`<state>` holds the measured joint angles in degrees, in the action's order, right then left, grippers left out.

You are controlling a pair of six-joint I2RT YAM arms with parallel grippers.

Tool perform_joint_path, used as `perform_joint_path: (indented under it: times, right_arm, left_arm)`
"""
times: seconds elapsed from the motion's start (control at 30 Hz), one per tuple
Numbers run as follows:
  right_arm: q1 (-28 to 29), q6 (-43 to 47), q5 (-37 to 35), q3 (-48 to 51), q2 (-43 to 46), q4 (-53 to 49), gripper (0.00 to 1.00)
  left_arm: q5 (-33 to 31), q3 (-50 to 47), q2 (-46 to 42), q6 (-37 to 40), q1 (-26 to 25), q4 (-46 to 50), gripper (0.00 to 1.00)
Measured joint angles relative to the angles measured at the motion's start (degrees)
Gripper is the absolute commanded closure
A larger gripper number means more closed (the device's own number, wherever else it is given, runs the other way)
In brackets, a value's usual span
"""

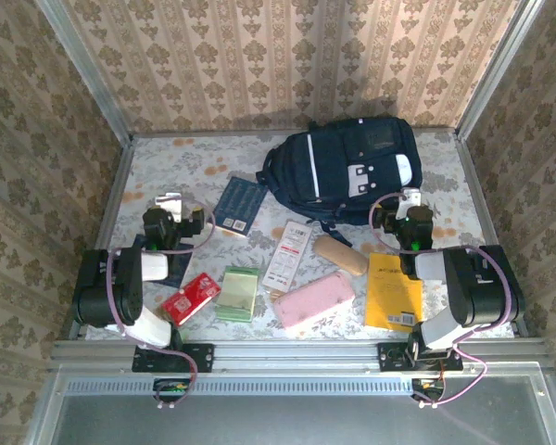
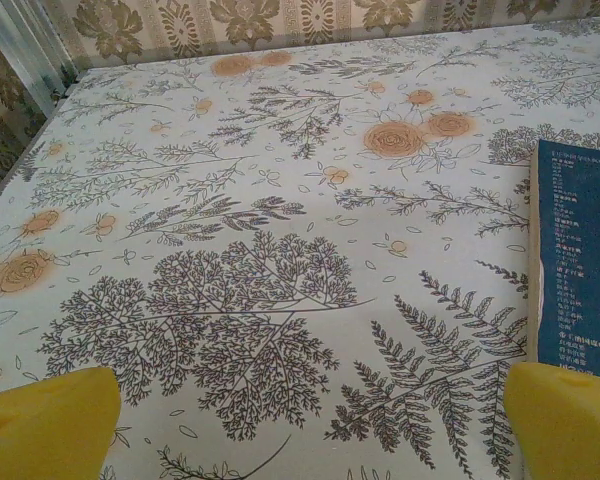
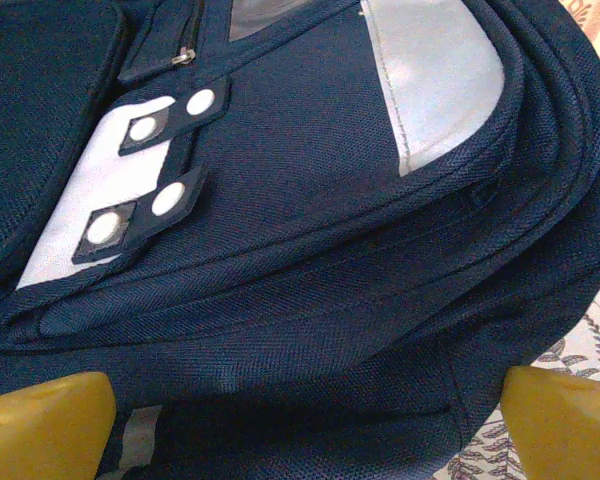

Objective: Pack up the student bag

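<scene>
I find the bag (image 1: 338, 162) just ahead of the right gripper (image 1: 404, 204), jaws wide, empty; left gripper (image 1: 173, 206) likewise, farther off.

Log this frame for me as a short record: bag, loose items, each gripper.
bag: student bag lies front-up at the far side
loose items: blue book, white box, tan case, pink case, yellow booklet, green pad, red box, all outside bag
left gripper: open, empty, over tablecloth near blue book
right gripper: open, empty, close to bag
</scene>
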<state>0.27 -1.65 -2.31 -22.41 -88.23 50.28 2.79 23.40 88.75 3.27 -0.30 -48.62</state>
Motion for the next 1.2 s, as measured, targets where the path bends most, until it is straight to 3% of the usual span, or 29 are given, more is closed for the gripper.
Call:
perform_joint_path:
  times: [0.7,0.83,1.0,1.2]
  right_arm:
    - [0.0,0.0,0.0,0.0,0.0,-0.2,0.00]
    - [0.7,0.9,0.2,-3.2,3.9,-9.9,0.00]
    - [7.5,0.6,-1.5,-7.8,15.8,-16.8,0.00]
    - [23.7,-3.0,-6.8,-15.2,25.0,-23.6,0.00]
  left_arm:
    - [-0.6,0.0,0.0,0.0,-0.3,0.0,0.00]
    - [-2.3,0.2,-5.2,0.3,-1.4,5.9,0.00]
    - [-7.3,5.6,-19.5,1.1,-8.2,17.4,0.00]
    - [-6.7,19.0,-29.5,1.0,-22.6,31.4,0.00]
